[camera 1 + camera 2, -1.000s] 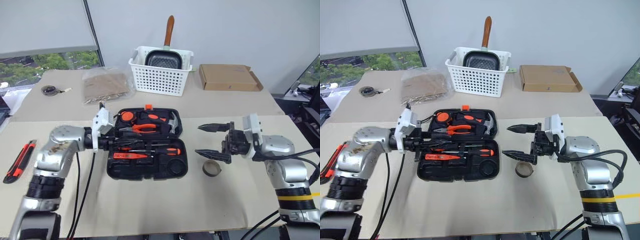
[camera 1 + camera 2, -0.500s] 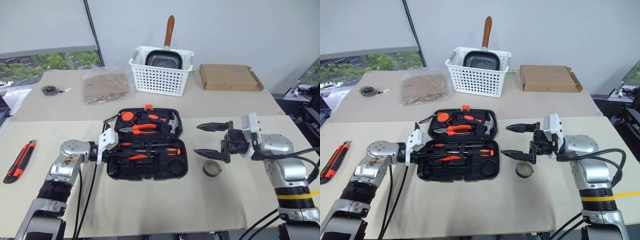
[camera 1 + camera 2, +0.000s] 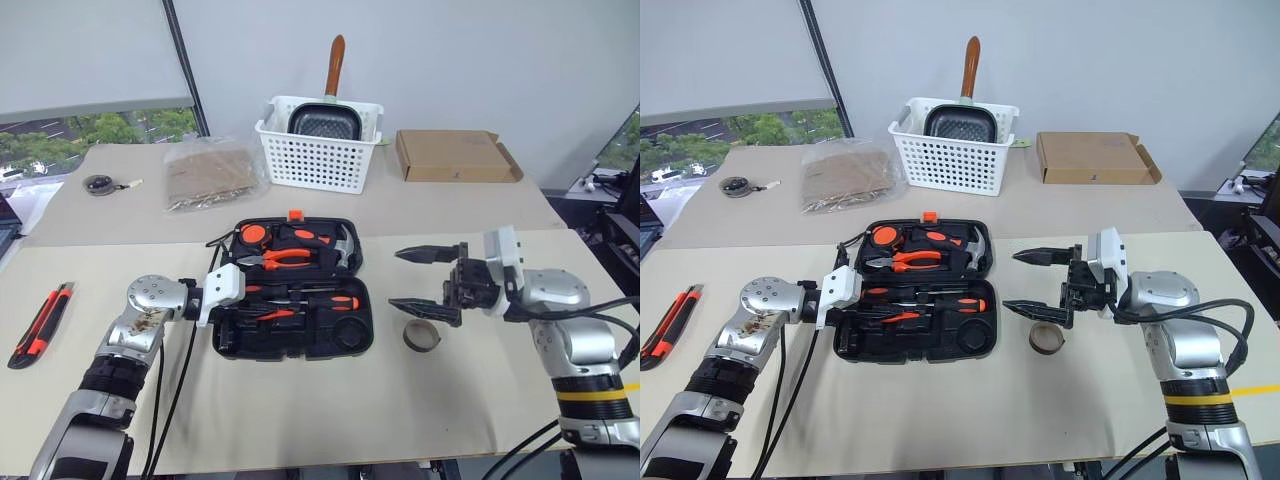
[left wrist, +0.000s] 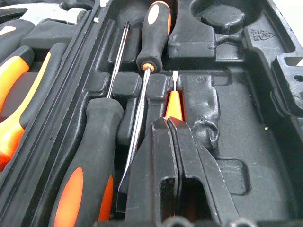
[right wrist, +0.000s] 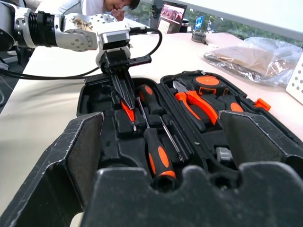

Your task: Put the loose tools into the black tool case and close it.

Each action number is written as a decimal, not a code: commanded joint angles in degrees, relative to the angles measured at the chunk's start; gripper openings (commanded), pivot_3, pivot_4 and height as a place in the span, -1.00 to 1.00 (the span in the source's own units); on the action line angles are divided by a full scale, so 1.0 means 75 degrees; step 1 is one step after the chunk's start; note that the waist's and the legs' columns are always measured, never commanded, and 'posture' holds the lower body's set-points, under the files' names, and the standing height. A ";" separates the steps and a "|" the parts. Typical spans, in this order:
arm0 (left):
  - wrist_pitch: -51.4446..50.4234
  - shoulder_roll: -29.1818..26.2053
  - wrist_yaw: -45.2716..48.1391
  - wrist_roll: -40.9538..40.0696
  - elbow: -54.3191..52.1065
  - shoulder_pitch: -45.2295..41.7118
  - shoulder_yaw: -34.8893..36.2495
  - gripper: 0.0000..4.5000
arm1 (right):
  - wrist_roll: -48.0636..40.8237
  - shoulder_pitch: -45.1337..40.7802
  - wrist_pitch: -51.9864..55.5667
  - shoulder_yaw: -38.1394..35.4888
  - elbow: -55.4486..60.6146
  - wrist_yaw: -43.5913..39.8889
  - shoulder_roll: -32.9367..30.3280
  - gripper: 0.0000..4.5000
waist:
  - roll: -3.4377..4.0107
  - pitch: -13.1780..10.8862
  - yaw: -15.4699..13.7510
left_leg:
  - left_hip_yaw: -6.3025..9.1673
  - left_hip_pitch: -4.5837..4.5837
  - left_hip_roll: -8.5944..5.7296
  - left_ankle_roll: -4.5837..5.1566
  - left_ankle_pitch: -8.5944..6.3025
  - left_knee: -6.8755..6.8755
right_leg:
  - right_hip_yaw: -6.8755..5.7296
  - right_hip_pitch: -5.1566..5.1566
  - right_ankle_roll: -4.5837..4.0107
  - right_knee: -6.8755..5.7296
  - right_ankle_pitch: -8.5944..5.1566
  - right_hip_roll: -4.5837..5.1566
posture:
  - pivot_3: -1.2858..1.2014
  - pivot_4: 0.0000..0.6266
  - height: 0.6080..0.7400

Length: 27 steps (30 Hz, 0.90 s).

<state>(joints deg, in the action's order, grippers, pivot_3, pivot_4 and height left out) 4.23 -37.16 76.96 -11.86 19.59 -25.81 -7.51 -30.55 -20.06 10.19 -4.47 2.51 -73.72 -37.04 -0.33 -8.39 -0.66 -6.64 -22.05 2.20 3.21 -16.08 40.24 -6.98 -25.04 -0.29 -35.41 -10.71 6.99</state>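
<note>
White basket [image 3: 318,150], cardboard box [image 3: 455,156], plastic bag [image 3: 210,172] behind open tool case [image 3: 292,290].

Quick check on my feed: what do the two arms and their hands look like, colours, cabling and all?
Both arms are silver-grey metal with black ribbed joints. The left hand has a white wrist block, two thin black fingers and black cables trailing along its scuffed arm. The right hand has a white block, two pointed black fingers, looping black cables and a yellow band lower on the arm.

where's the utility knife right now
The utility knife lies on the table at the robot's far left in the head views, well outside the open tool case, beyond the left arm.
</note>
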 commanded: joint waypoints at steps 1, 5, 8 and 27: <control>-0.1003 -0.0314 -0.0312 -0.0730 -0.0787 0.0231 0.0775 -0.97 | -0.0263 -0.0064 0.0006 -0.0122 0.0312 -0.0076 -0.0026 1.00 | -0.0003 -0.0002 0.0033 | -0.0002 -0.0003 0.0000 0.0000 0.0000 0.0000 | 0.0001 -0.0006 0.0000 0.0000 0.0000 -0.0001 | 0.03 -0.52 0.39; -0.2199 -0.0582 -0.1184 -0.1641 -0.1672 0.0422 0.2035 -0.75 | -0.0300 -0.0211 -0.0088 -0.0029 0.0190 -0.0159 0.0181 1.00 | -0.0015 -0.0010 0.0039 | 0.0001 -0.0024 0.0016 -0.0005 0.0003 -0.0001 | -0.0004 -0.0021 0.0000 0.0004 0.0000 -0.0013 | 0.03 -0.52 0.39; -0.2459 -0.0709 -0.2401 -0.1804 -0.1901 0.0635 0.3258 -0.35 | -0.0344 -0.0477 -0.0102 0.0029 -0.0013 -0.0293 0.0370 1.00 | -0.0015 -0.0010 0.0065 | -0.0001 -0.0023 0.0023 -0.0006 0.0003 -0.0002 | -0.0002 -0.0019 0.0000 0.0010 0.0000 -0.0015 | 0.03 -0.52 0.39; -0.1362 -0.1618 -0.4470 -0.1085 0.0986 0.4475 0.7237 0.99 | -0.0409 -0.1836 0.0074 0.0539 -0.0928 -0.1086 0.0892 1.00 | -0.0025 -0.0015 -0.0017 | 0.0000 -0.0002 0.0032 -0.0086 -0.0030 -0.0045 | -0.0029 -0.0050 -0.0032 0.0040 0.0006 0.0021 | 0.03 -0.52 0.39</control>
<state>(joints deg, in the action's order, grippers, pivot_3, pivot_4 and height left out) -9.24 -47.13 42.57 -20.47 24.34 8.35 46.52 -32.74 -32.66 10.48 -0.04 -4.89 -81.24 -30.36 -0.51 -8.50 -0.80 -6.64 -22.07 2.43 2.55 -16.31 39.90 -7.23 -25.43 -0.53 -35.11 -10.66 7.25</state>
